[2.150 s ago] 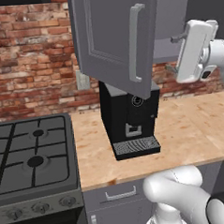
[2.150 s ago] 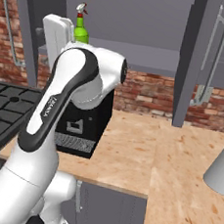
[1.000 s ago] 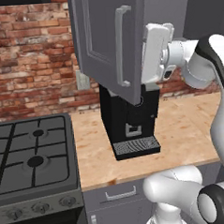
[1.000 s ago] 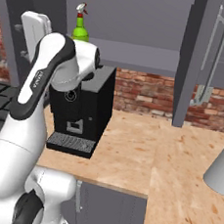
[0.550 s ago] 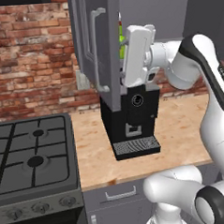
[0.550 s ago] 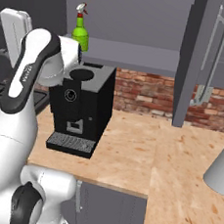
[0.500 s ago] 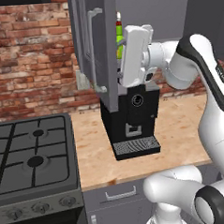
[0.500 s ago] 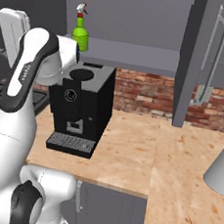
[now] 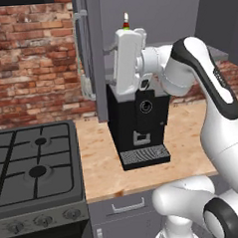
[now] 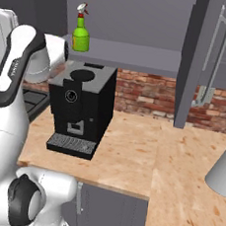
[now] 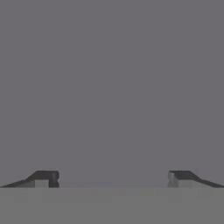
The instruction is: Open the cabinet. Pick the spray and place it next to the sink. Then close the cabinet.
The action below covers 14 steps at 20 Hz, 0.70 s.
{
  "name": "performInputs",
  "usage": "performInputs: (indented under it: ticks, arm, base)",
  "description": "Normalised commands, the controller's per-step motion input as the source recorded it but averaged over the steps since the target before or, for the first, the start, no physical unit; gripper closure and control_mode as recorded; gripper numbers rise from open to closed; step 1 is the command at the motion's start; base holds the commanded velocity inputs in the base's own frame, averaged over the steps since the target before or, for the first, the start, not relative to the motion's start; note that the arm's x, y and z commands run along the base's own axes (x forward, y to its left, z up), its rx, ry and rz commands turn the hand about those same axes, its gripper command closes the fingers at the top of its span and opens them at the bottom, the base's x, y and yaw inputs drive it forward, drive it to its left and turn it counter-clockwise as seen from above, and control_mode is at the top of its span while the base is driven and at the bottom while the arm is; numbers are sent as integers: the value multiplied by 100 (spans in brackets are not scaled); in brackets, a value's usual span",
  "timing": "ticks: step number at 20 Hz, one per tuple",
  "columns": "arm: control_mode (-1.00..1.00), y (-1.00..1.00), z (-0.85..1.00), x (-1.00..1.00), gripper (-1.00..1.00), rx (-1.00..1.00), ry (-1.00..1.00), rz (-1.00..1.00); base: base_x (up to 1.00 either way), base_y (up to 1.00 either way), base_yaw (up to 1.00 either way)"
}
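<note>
In front of the coffee machine (image 9: 139, 124), your arm bends up to the open cabinet (image 10: 145, 24); gripper (image 11: 112, 177) jaws spread wide, holding nothing, facing grey panel.

The cabinet (image 10: 145, 24) is a matte grey wall cupboard, and both flat doors stand swung open, each with a long vertical silver bar handle. Its grey inner shelf (image 10: 136, 55) is exposed. The spray (image 10: 82, 28) stands upright near the shelf's left end, a small yellow-green bottle with a green neck and a red-and-white trigger nozzle on top. From the left base view only its nozzle tip (image 9: 126, 21) is visible.
</note>
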Motion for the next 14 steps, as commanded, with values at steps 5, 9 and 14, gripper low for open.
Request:
performInputs:
  ticks: [5,9,14]
  arm:
    - [-100,-44,0,-15,-100,0,-8,1]
    - [-100,-94,0,-15,-100,0,-9,-2]
    - [-100,-91,0,-5,-100,0,-11,-10]
  base:
    - [0,0,0]
    - [0,0,0]
    - [0,0,0]
